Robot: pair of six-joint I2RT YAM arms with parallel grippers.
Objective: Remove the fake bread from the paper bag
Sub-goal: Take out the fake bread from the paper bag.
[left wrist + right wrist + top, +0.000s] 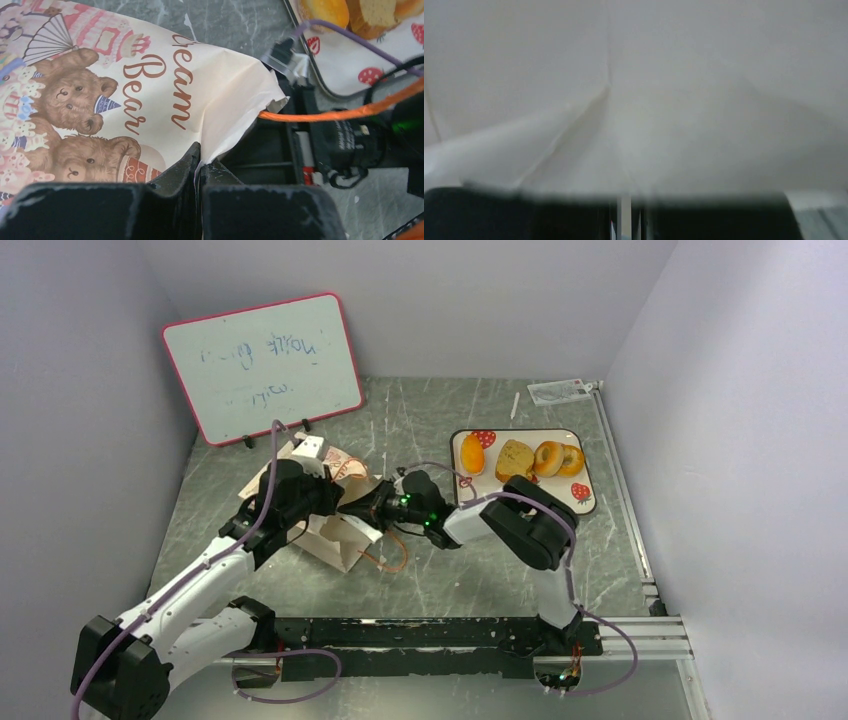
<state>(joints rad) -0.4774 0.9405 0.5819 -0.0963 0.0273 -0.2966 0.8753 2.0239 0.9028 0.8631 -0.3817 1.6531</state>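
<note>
The paper bag (335,537) lies on its side left of centre, its bear print (80,100) facing up. My left gripper (333,502) (201,162) is shut on the bag's (220,90) mouth edge, paper pinched between the fingers. My right gripper (372,508) reaches into the mouth; its view shows only blurred pale bag lining (634,100). Its jaws (624,220) stand close together with a thin pale slit between; they seem to hold something thin. Fake bread lies on the strawberry tray (586,502): an orange roll (472,453), a loaf chunk (515,460), two bagels (548,458). No bread shows inside the bag.
A pink-framed whiteboard (262,365) leans at the back left. An orange cord handle (385,560) trails from the bag's mouth toward me. A small white card (562,391) lies at the back right beside a metal rail (625,490). Grey walls close three sides.
</note>
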